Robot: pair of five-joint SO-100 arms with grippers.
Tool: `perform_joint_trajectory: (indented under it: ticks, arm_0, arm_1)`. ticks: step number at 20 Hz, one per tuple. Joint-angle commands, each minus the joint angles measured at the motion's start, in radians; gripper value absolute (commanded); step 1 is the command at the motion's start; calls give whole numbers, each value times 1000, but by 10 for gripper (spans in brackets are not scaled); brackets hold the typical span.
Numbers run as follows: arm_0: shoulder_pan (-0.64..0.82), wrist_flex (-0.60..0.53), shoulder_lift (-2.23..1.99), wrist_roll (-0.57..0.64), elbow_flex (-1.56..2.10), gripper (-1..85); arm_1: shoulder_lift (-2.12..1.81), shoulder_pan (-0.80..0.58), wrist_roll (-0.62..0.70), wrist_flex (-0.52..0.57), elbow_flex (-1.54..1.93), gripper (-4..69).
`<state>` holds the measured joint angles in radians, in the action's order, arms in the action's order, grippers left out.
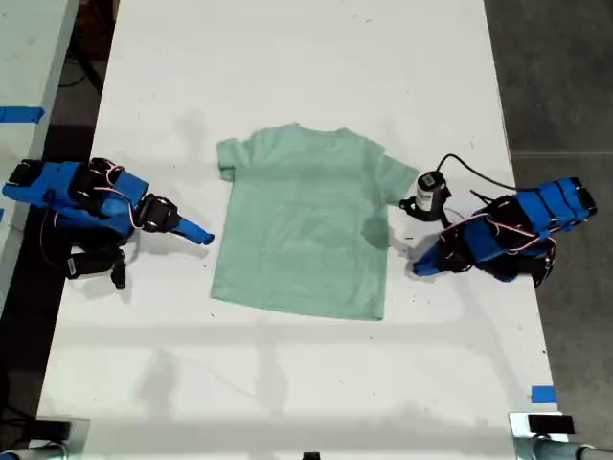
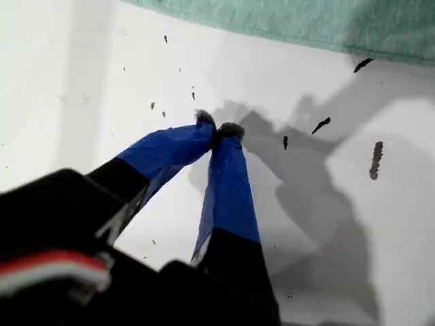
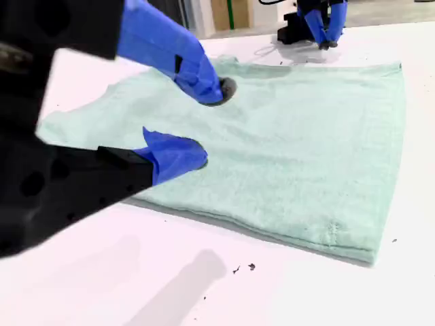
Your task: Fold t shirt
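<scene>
Flat: t shirt (image 1: 305, 222) on table (image 1: 287, 57) (uncontained); my first gripper (image 2: 217, 129) pinched empty, my second gripper (image 3: 204, 122) spread.

Looks like a robotics lab or test bench, not a home. A long plain white desk (image 1: 287, 57) fills most of the exterior view, w/ grey floor (image 1: 556, 67) past its edge on the exterior view's right. Two small blue-and-black robot arms are mounted at opposite sides of the desk, w/ exposed red, white and black wiring (image 1: 115, 182). A black cable (image 1: 479, 172) loops from the camera on the exterior view's right arm back to that arm. Bits of blue marking tape (image 1: 542, 393) are stuck on the desk and on a neighbouring surface at the exterior view's left. The tool tips are wrapped in blue tape too.
</scene>
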<state>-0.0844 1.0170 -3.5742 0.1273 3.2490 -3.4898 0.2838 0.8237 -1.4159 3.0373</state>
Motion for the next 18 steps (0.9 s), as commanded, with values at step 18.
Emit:
perform_joint_trajectory:
  ticks: [18]
  arm_0:
    - [212,-31,-11,-106,40,132]
  arm_1:
    - [-11,-221,-897,103,57,52]
